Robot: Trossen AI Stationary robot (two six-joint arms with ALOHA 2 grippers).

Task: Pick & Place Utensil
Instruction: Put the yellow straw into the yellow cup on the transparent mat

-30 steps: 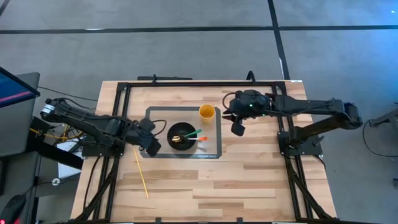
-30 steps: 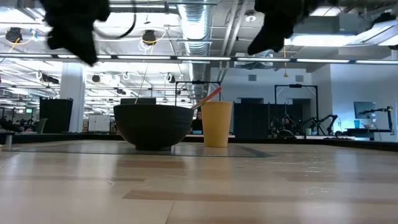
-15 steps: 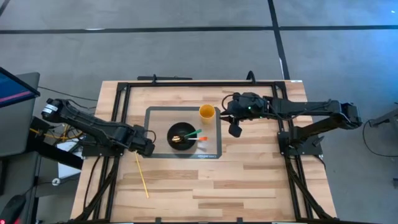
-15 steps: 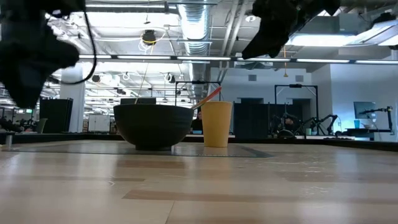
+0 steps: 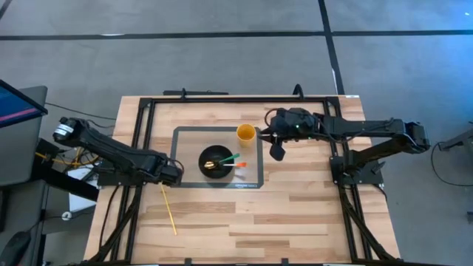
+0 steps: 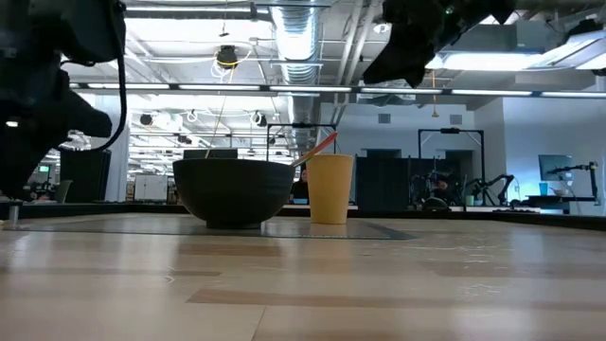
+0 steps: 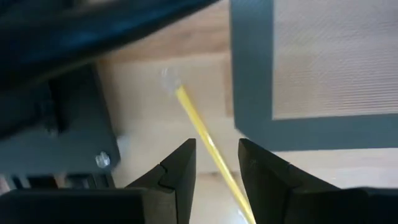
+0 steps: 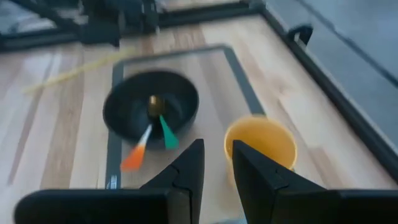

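Note:
A thin yellow stick (image 5: 168, 209) lies flat on the bare wood near the table's left side. Its far end (image 7: 186, 102) is just off the grey mat's corner. My left gripper (image 5: 172, 176) hovers open above that far end, one finger on either side of the stick (image 7: 202, 130), touching nothing. A black bowl (image 5: 216, 162) on the mat holds a gold spoon and green- and orange-handled utensils (image 8: 152, 130). A yellow cup (image 5: 246, 134) stands beside it. My right gripper (image 5: 276, 151) hangs open in the air right of the cup (image 8: 260, 144).
The grey mat (image 5: 181, 134) lies at the table's middle, with bowl and cup on it. A black frame rail (image 5: 140, 140) and its bracket (image 7: 68, 130) run close to the left gripper. Bare wood (image 5: 259, 222) stretches toward the near edge.
My left gripper has moved away from the bowl toward the table's left side and has come down lower, ending over the yellow stick's far end. My right gripper has drifted slightly toward the cup. Bowl, cup and stick have stayed put.

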